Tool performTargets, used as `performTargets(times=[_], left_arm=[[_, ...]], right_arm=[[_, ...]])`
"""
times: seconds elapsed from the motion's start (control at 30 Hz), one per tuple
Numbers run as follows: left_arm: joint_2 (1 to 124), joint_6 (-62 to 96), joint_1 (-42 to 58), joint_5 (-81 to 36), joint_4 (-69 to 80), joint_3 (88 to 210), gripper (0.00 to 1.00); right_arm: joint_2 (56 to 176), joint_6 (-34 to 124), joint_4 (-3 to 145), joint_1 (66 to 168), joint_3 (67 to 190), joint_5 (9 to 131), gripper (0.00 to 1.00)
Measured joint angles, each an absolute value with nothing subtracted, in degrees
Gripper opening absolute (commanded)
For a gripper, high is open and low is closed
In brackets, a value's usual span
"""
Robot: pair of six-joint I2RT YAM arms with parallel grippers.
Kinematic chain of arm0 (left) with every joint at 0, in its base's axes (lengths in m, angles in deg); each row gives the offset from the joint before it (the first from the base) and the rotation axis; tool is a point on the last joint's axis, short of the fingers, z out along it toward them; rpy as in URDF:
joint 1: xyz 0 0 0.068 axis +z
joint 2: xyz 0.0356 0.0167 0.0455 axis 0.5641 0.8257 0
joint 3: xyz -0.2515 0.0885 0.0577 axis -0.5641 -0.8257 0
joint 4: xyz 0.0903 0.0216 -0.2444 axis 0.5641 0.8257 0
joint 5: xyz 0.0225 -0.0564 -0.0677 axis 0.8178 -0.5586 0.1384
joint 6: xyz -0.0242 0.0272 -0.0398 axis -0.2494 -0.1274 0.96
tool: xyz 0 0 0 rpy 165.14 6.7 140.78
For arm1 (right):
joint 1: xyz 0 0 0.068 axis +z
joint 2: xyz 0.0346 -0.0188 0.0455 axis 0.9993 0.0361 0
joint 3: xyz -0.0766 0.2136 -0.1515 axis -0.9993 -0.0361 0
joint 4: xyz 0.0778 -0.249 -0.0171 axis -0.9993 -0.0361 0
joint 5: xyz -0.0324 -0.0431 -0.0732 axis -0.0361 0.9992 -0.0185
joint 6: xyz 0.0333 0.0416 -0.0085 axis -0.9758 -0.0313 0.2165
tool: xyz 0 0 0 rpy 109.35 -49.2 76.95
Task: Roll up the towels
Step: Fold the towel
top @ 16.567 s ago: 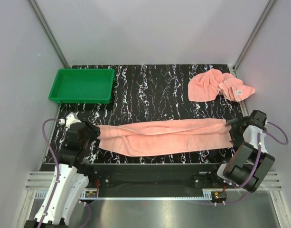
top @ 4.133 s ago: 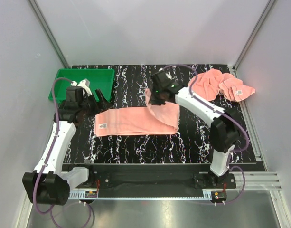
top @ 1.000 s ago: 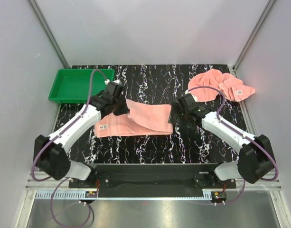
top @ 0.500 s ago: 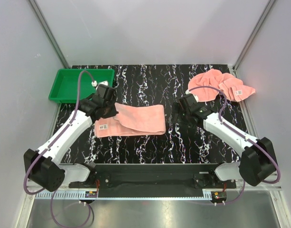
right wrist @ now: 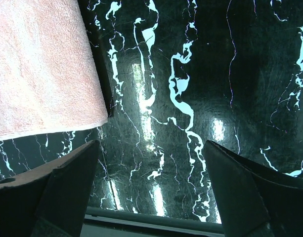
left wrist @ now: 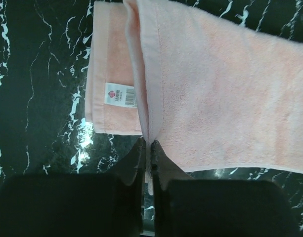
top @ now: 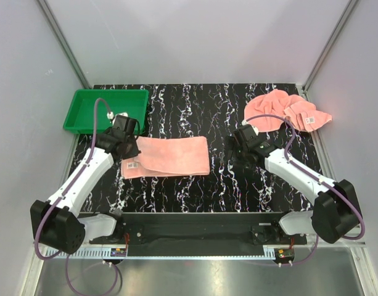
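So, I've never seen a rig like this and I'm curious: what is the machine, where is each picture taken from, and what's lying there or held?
These are two robot arms bolted at the near edge of a black table, each ending in a two-finger gripper. The wide picture looks down from above and behind them; the other two come from cameras on the wrists. A folded towel lies on the table, a crumpled towel at the far right, a green tray at the far left. The left gripper is shut, pinching the folded towel's edge. The right gripper is open, holding nothing.
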State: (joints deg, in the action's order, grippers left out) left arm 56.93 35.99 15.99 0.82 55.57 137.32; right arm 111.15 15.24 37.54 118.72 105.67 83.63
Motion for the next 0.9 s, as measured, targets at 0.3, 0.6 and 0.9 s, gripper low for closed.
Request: performTargets(times=[0.3, 0.6, 0.9], left_arm=[[54.3, 34.1, 22.6, 1.4, 55.4, 130.4, 0.91], [53.6, 33.3, 26.7, -0.4, 53.7, 129.5, 0.92], [68.8, 33.3, 28.5, -7.6, 46.5, 129.9, 0.88]], right_arm=[[111.0, 15.7, 38.6, 118.6, 104.9, 81.2, 0.94], [112.9, 16.4, 45.0, 117.8, 105.6, 70.6, 0.95], [128.5, 16.3, 53.8, 111.5, 111.6, 61.6, 0.86]])
